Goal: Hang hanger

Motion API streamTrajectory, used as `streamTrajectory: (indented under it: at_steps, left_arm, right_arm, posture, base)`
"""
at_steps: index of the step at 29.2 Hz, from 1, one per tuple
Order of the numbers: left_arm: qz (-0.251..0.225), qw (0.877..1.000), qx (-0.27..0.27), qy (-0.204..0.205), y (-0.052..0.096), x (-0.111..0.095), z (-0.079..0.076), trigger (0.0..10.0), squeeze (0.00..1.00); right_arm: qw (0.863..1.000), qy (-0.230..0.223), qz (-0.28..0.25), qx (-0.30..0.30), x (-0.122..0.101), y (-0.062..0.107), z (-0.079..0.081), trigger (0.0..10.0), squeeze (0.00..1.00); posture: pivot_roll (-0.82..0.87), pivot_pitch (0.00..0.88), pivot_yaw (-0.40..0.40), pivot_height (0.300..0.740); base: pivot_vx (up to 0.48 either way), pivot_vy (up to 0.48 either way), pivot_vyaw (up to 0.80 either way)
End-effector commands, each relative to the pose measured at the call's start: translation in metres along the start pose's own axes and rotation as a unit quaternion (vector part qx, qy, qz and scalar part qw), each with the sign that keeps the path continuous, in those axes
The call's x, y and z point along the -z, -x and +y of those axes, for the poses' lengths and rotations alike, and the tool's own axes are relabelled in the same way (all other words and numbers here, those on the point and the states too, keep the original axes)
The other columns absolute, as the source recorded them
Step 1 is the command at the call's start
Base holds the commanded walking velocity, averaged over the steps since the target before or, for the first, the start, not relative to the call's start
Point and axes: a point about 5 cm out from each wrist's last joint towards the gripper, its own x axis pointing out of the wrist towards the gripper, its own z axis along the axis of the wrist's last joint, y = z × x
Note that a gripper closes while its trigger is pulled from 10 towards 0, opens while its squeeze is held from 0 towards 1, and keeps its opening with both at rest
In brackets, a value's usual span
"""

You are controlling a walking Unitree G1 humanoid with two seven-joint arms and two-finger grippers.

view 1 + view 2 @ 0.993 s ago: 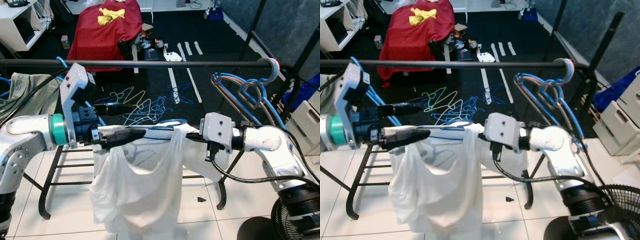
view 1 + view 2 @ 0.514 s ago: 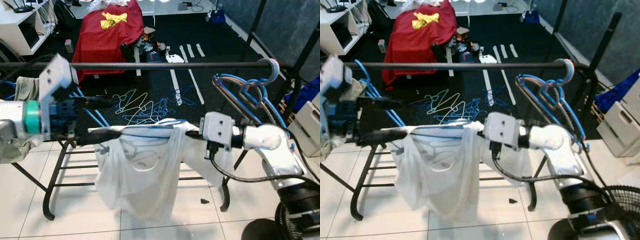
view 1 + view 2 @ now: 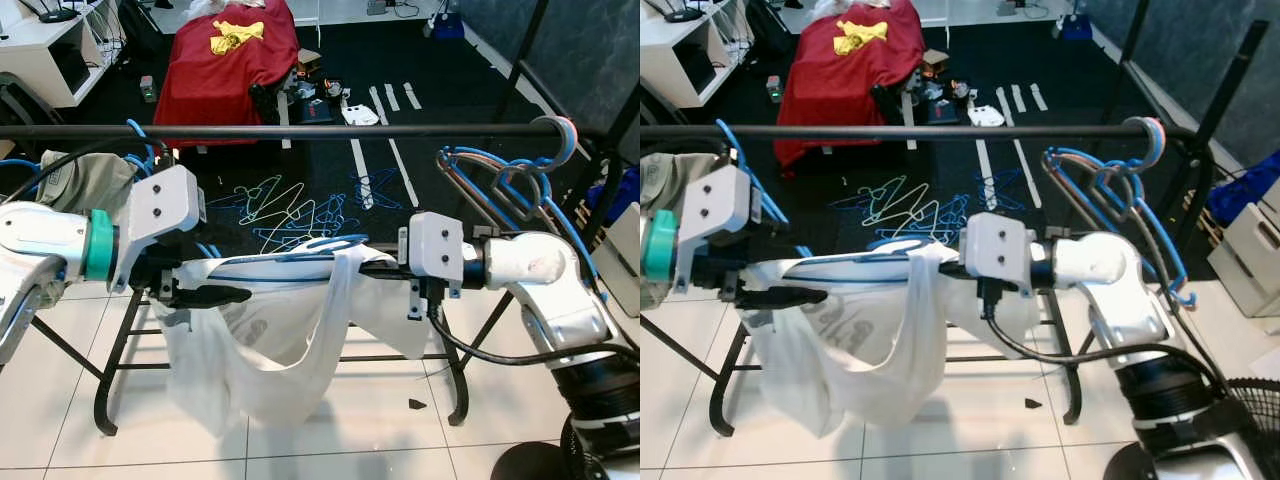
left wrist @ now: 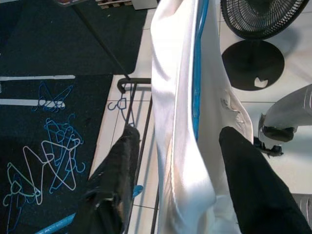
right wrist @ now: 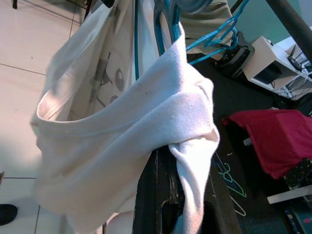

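My left hand (image 3: 215,294) with fingers apart around soft white T-shirt (image 3: 270,340), my right hand (image 3: 375,268) pinching its bunched cotton, thin blue hanger (image 3: 300,251) inside the shirt, held just below the round black rail (image 3: 300,130), wire hangers (image 3: 290,205) tangled on dark carpet beyond the rail

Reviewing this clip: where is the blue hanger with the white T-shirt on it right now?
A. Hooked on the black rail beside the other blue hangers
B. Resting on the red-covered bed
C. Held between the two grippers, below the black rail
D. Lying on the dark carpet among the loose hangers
C: the blue hanger with the white T-shirt spans from the left gripper to the right gripper, below the black rail.
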Motion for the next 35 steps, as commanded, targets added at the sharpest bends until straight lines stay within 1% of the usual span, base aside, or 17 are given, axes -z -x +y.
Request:
streamTrajectory:
  at_steps: [1, 7, 8, 9, 11, 12, 13, 16, 19, 20, 22, 23, 24, 29, 31, 33, 35]
  left_arm:
    - [0.006, 1.0, 0.007, -0.003, 0.001, 0.004, 0.0, 0.0, 0.0]
    - [-0.013, 1.0, 0.018, 0.014, 0.003, 0.003, -0.001, 0.0, 0.0]
    - [-0.034, 0.999, 0.022, 0.028, 0.003, -0.002, -0.002, 10.0, 0.0]
    - [-0.034, 0.999, 0.022, 0.028, 0.003, -0.002, -0.002, 10.0, 0.0]
    - [-0.109, 0.99, 0.041, 0.084, 0.006, -0.017, -0.006, 10.0, 0.0]
    - [-0.109, 0.99, 0.041, 0.084, 0.006, -0.017, -0.006, 10.0, 0.0]
    - [-0.141, 0.983, 0.05, 0.108, 0.007, -0.023, -0.008, 10.0, 0.0]
    - [-0.141, 0.983, 0.05, 0.108, 0.007, -0.023, -0.008, 10.0, 0.0]
    - [-0.185, 0.97, 0.054, 0.149, 0.009, -0.029, -0.01, 10.0, 0.0]
    - [-0.185, 0.97, 0.054, 0.149, 0.009, -0.029, -0.01, 10.0, 0.0]
    - [-0.207, 0.962, 0.043, 0.176, 0.01, -0.028, -0.008, 10.0, 0.0]
    - [-0.207, 0.962, 0.043, 0.176, 0.01, -0.028, -0.008, 10.0, 0.0]
    - [-0.217, 0.956, 0.009, 0.199, 0.012, -0.023, -0.004, 10.0, 0.0]
    - [-0.22, 0.952, -0.021, 0.212, 0.01, -0.017, -0.001, 10.0, 0.0]
    - [-0.22, 0.947, -0.041, 0.229, 0.008, -0.012, -0.001, 10.0, 0.0]
    - [-0.22, 0.947, -0.041, 0.229, 0.008, -0.012, -0.001, 10.0, 0.0]
    - [-0.21, 0.947, -0.055, 0.237, 0.006, -0.008, -0.003, 10.0, 0.0]
  right_arm:
    - [1.0, 0.01, -0.016, -0.007, -0.007, -0.001, -0.002, 0.0, 0.0]
    - [1.0, -0.015, -0.004, -0.018, -0.001, 0.001, 0.003, 0.0, 0.0]
    - [0.998, -0.056, -0.009, -0.018, 0.005, 0.002, 0.007, 0.0, 0.0]
    - [0.998, -0.056, -0.009, -0.018, 0.005, 0.002, 0.007, 0.0, 0.0]
    - [0.992, -0.122, -0.014, -0.019, 0.019, 0.0, 0.021, 0.0, 0.0]
    - [0.992, -0.122, -0.014, -0.019, 0.019, 0.0, 0.021, 0.0, 0.0]
    - [0.99, -0.139, -0.011, -0.025, 0.025, -0.002, 0.03, 0.0, 0.0]
    - [0.99, -0.139, -0.011, -0.025, 0.025, -0.002, 0.03, 0.0, 0.0]
    - [0.987, -0.157, -0.007, -0.037, 0.031, -0.008, 0.045, 0.0, 0.0]
    - [0.987, -0.157, -0.007, -0.037, 0.031, -0.008, 0.045, 0.0, 0.0]
    - [0.986, -0.167, 0.004, -0.018, 0.036, -0.01, 0.048, 0.0, 0.0]
    - [0.986, -0.167, 0.004, -0.018, 0.036, -0.01, 0.048, 0.0, 0.0]
    - [0.981, -0.189, 0.02, 0.038, 0.041, -0.006, 0.039, 0.0, 0.0]
    - [0.973, -0.218, 0.012, 0.071, 0.039, -0.001, 0.038, 0.0, 0.0]
    - [0.968, -0.239, -0.004, 0.08, 0.03, 0.003, 0.05, 0.0, 0.0]
    - [0.968, -0.239, -0.004, 0.08, 0.03, 0.003, 0.05, 0.0, 0.0]
    - [0.963, -0.257, -0.017, 0.081, 0.014, 0.009, 0.075, 0.0, 0.0]
  posture:
    - [-0.01, 0.0, 0.163, 0.74]
    - [-0.01, 0.0, 0.158, 0.74]
    - [-0.01, 0.0, 0.153, 0.74]
    - [-0.01, 0.0, 0.153, 0.74]
    - [-0.01, 0.005, 0.15, 0.74]
    - [-0.01, 0.005, 0.15, 0.74]
    - [-0.01, 0.01, 0.149, 0.74]
    - [-0.01, 0.01, 0.149, 0.74]
    - [-0.01, 0.017, 0.144, 0.74]
    - [-0.01, 0.017, 0.144, 0.74]
    - [-0.01, 0.021, 0.14, 0.74]
    - [-0.01, 0.021, 0.14, 0.74]
    - [-0.02, 0.025, 0.138, 0.74]
    - [-0.02, 0.03, 0.13, 0.74]
    - [-0.02, 0.035, 0.128, 0.74]
    - [-0.02, 0.035, 0.128, 0.74]
    - [-0.04, 0.052, 0.122, 0.74]
  base:
    - [0.0, 0.0, 0.0]
    - [0.0, 0.0, 0.0]
    - [0.0, 0.0, 0.0]
    - [0.0, 0.0, 0.0]
    - [0.0, 0.0, 0.0]
    - [0.0, 0.0, 0.0]
    - [0.0, 0.0, 0.0]
    - [0.0, 0.0, 0.0]
    - [0.0, 0.0, 0.0]
    - [0.0, 0.0, 0.0]
    - [0.0, 0.0, 0.0]
    - [0.0, 0.0, 0.0]
    - [0.0, 0.0, 0.0]
    - [0.0, 0.0, 0.0]
    - [0.0, 0.0, 0.0]
    - [0.0, 0.0, 0.0]
    - [0.0, 0.0, 0.0]
